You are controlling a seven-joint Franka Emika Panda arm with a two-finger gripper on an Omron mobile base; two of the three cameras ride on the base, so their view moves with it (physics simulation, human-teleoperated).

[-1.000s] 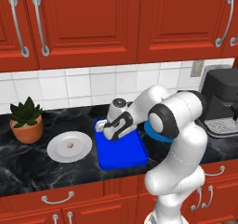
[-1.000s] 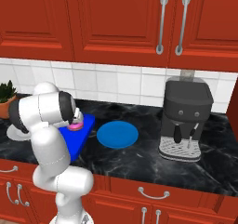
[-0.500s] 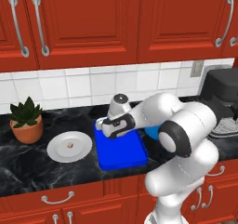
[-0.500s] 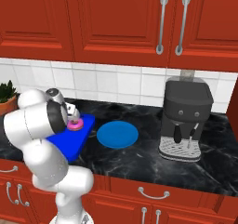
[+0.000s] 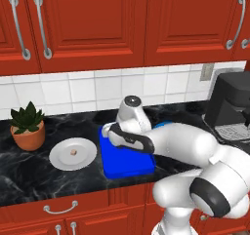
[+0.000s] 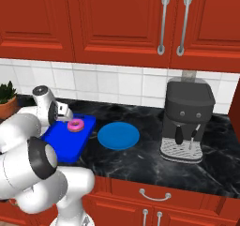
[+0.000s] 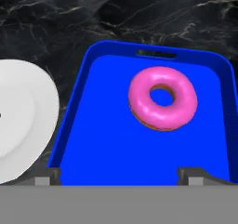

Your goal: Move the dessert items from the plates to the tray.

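Note:
The pink-frosted donut (image 7: 162, 97) lies flat in the far half of the bright blue tray (image 7: 107, 144), also seen in the right base view as the donut (image 6: 75, 125) on the tray (image 6: 63, 145). The tiny tan cube (image 5: 74, 152) sits in the middle of the white plate (image 5: 61, 158), left of the tray (image 5: 128, 165). The round blue plate (image 6: 118, 136) stands bare to the right of the tray. My gripper (image 7: 118, 180) hovers over the tray's near left part, open, with nothing between its fingertips (image 7: 46, 179). The hand (image 5: 128, 131) hangs above the tray.
A potted plant (image 5: 28, 127) stands left of the white plate. A black coffee machine (image 6: 186, 122) sits at the right on the dark marble counter (image 6: 140, 164). Red cabinets hang above the tiled wall.
The arm's elbow has swung lower and forward, and the hand has shifted slightly left over the tray. The donut has stayed on the tray.

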